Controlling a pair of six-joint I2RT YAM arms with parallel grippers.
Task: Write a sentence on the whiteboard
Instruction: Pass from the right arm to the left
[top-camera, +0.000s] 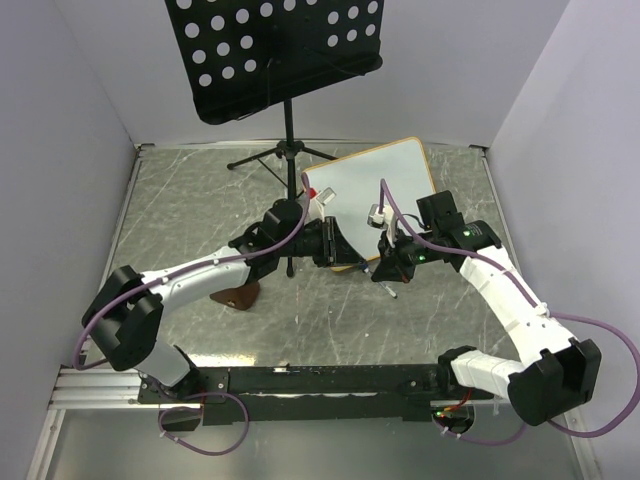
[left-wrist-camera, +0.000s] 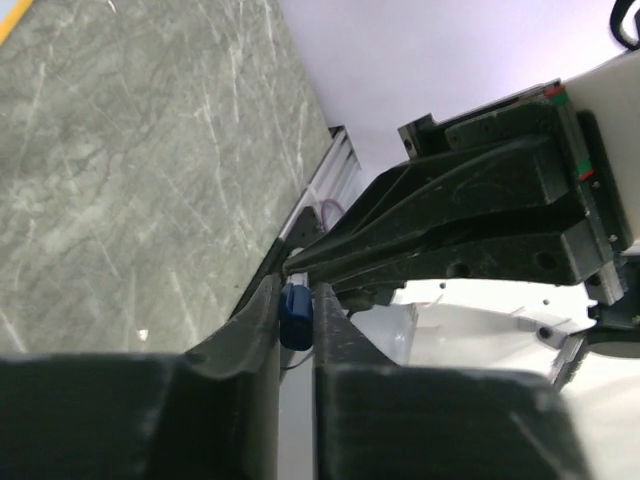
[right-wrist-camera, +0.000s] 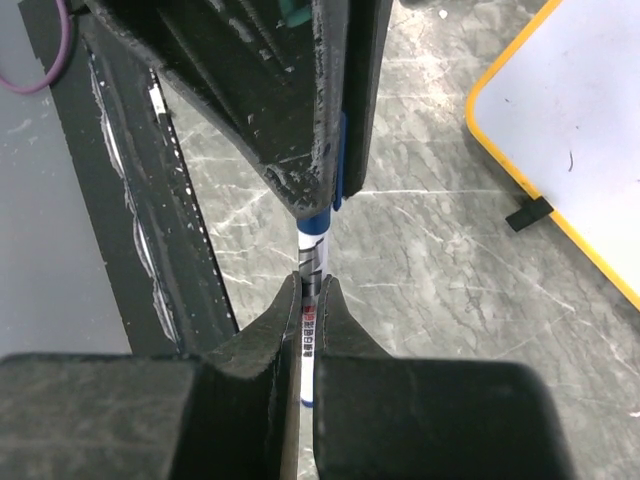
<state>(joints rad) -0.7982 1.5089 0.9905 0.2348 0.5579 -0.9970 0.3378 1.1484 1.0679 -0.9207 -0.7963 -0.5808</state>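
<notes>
The whiteboard (top-camera: 385, 185), white with a tan-orange frame, lies flat on the table behind both grippers. Its face looks blank and no sentence shows. In the right wrist view its corner (right-wrist-camera: 580, 120) and one black clip foot (right-wrist-camera: 527, 213) are at the upper right. My right gripper (right-wrist-camera: 311, 285) is shut on the white barrel of a marker (right-wrist-camera: 312, 330). My left gripper (left-wrist-camera: 297, 290) is shut on the marker's blue cap (left-wrist-camera: 296, 318). The two grippers face each other tip to tip in front of the board's near edge, the left gripper (top-camera: 345, 250) and the right gripper (top-camera: 385, 262).
A black perforated music stand (top-camera: 270, 50) on a tripod stands at the back centre, with one leg (top-camera: 290, 255) close to my left arm. A brown object (top-camera: 238, 296) lies on the table by the left arm. White walls close in the table on both sides.
</notes>
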